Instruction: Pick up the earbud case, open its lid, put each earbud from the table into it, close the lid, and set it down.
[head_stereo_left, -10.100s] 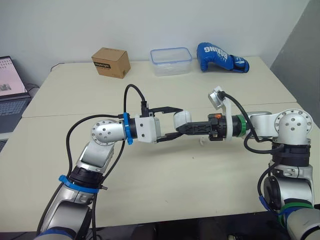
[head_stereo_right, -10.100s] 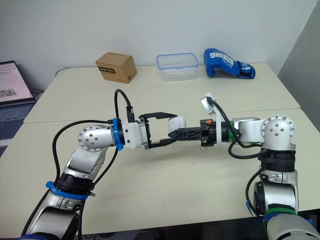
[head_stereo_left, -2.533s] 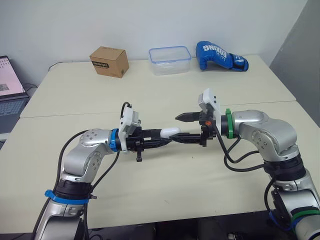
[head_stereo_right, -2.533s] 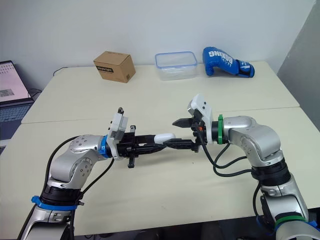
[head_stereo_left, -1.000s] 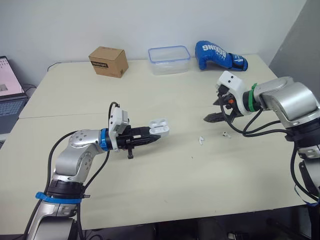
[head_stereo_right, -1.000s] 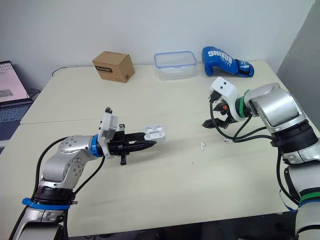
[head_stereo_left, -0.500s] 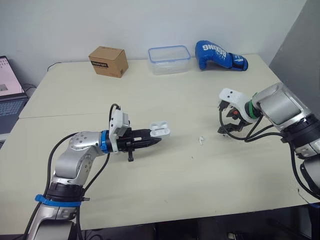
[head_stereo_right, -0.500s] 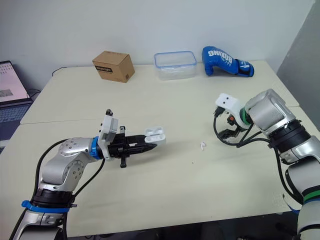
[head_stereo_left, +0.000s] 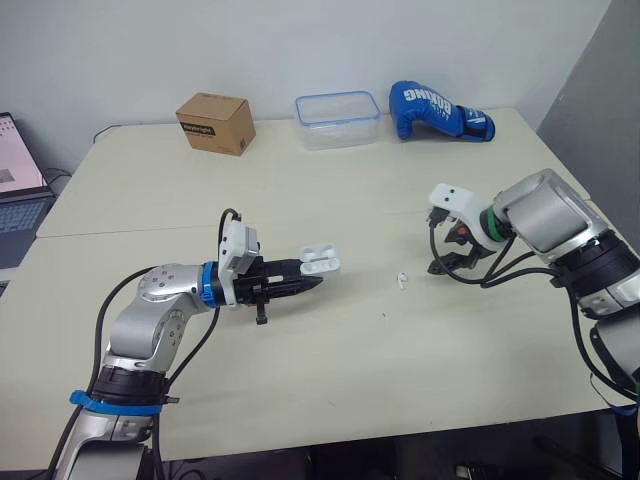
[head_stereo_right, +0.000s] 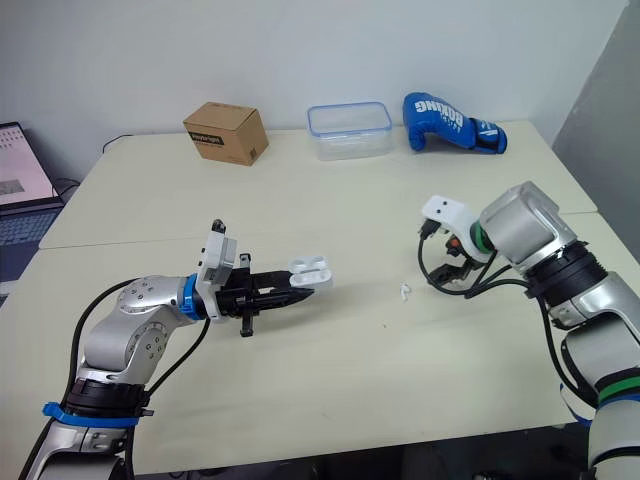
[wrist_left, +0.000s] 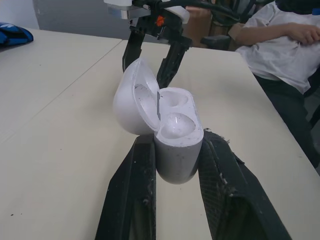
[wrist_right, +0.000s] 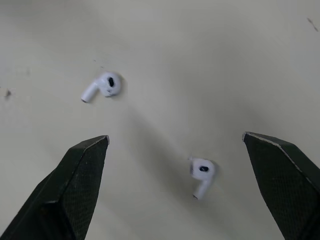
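Note:
The white earbud case (head_stereo_left: 320, 263) is held above the table with its lid (wrist_left: 131, 97) swung open and both sockets bare. My left gripper (head_stereo_left: 310, 276) is shut on the case's lower body, one finger (wrist_left: 127, 200) on each side. Two white earbuds lie on the table: one (wrist_right: 102, 86) is also seen as a small white earbud (head_stereo_left: 401, 281) left of my right gripper, and the other earbud (wrist_right: 201, 173) lies between the fingers. My right gripper (wrist_right: 175, 137) points down just above the table, open wide, holding nothing.
Along the table's far edge stand a cardboard box (head_stereo_left: 214, 123), a clear blue-rimmed container (head_stereo_left: 338, 120) and a blue boxing glove (head_stereo_left: 440, 111). A laptop (head_stereo_left: 15, 190) sits off the left edge. A seated person (wrist_left: 280, 45) is beyond the table.
My right gripper has come down from above the table and shifted right, now hovering open over the two earbuds. The left gripper and open case have moved lower and turned.

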